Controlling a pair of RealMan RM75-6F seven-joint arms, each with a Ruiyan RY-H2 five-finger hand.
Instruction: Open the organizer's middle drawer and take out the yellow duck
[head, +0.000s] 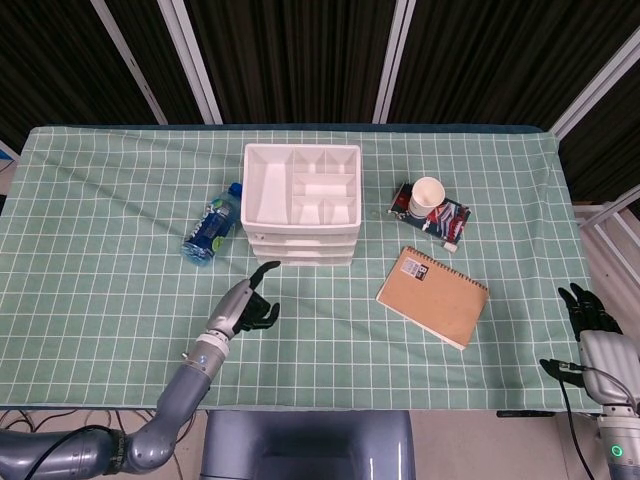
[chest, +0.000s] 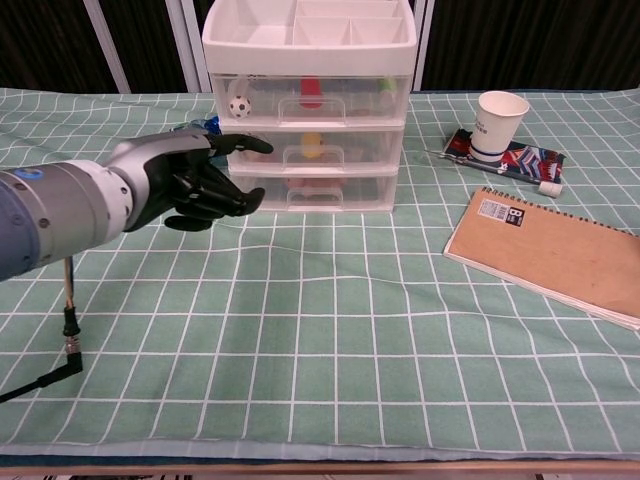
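Left robot hand hovers empty, fingers loosely spread, near the organizer. The yellow duck sits inside the closed middle drawer. Far right, the right robot hand rests empty, fingers apart.

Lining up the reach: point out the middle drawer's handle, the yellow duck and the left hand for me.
Middle drawer handle (chest: 317, 155), chest view, centre of the clear front pull.
Yellow duck (chest: 312, 141), chest view, its body seen through the drawer front.
Left hand (chest: 196, 180), chest view, middle of the dark palm.
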